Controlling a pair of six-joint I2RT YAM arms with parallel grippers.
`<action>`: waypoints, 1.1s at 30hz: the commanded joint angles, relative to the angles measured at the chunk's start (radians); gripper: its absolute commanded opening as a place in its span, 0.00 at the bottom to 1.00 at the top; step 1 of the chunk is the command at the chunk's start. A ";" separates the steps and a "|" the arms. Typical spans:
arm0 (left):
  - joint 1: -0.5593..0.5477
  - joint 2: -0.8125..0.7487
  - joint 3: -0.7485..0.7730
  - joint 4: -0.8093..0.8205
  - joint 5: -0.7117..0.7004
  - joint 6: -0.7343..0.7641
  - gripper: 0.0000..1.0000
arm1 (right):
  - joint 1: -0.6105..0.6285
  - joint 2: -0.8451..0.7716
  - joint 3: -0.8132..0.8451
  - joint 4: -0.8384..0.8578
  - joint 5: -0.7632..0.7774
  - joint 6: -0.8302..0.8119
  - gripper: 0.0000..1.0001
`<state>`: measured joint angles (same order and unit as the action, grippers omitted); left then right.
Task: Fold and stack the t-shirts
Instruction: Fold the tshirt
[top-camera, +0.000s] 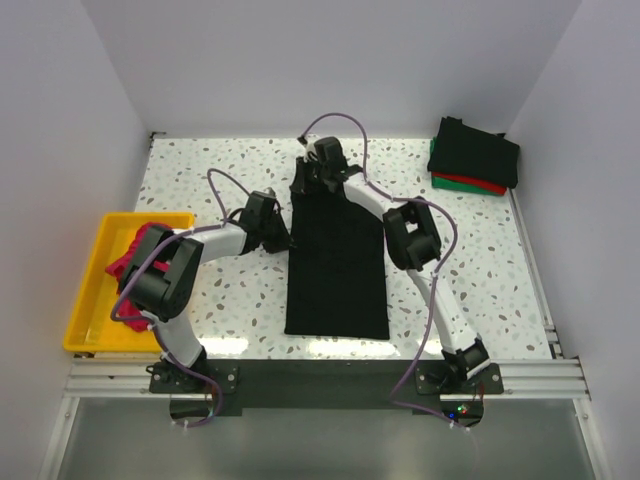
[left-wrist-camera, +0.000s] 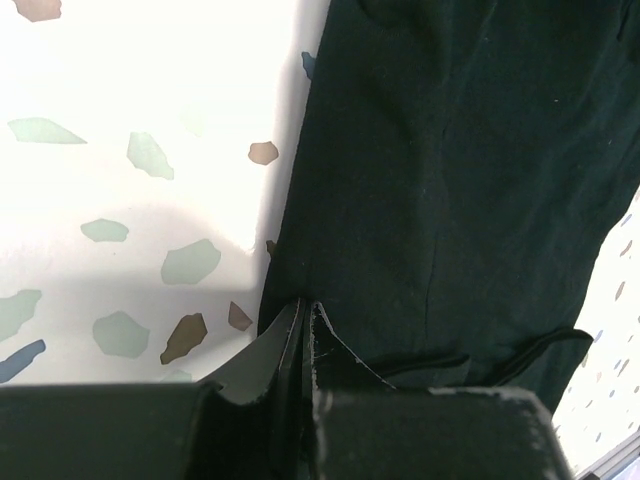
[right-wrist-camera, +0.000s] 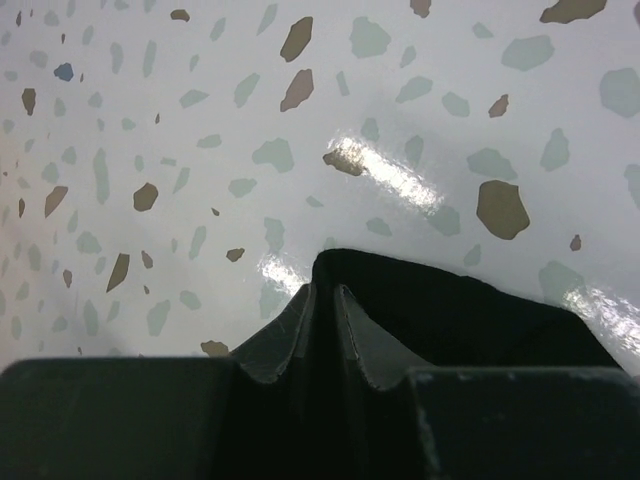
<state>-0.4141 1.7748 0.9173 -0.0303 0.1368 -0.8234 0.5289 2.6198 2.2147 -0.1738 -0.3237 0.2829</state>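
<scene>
A black t-shirt (top-camera: 336, 265) lies folded into a long strip down the middle of the table. My left gripper (top-camera: 283, 233) is shut on its left edge; the left wrist view shows the fingers (left-wrist-camera: 303, 312) pinched on the black cloth (left-wrist-camera: 450, 170). My right gripper (top-camera: 313, 172) is shut on the strip's far end, with black cloth (right-wrist-camera: 470, 310) bunched between the fingertips (right-wrist-camera: 327, 290). A folded stack (top-camera: 474, 156) sits at the far right corner: black on top, red and green beneath. A magenta-pink and red bundle (top-camera: 137, 250) lies in the yellow tray.
The yellow tray (top-camera: 95, 300) stands at the left table edge. White walls close the table on three sides. My right arm's elbow (top-camera: 412, 236) hangs just right of the black strip. Purple cables loop off both arms.
</scene>
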 joint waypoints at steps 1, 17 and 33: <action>0.006 0.023 -0.012 -0.017 -0.026 -0.008 0.06 | -0.013 -0.119 -0.010 -0.001 0.067 -0.002 0.14; 0.008 0.043 -0.018 -0.025 -0.039 -0.010 0.05 | -0.041 -0.152 -0.055 0.043 0.167 0.068 0.13; 0.018 0.023 0.176 -0.085 -0.009 0.052 0.12 | -0.058 -0.260 -0.027 -0.076 0.239 0.041 0.54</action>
<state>-0.4084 1.7939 1.0069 -0.0929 0.1268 -0.8108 0.4866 2.5145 2.1647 -0.2386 -0.1276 0.3359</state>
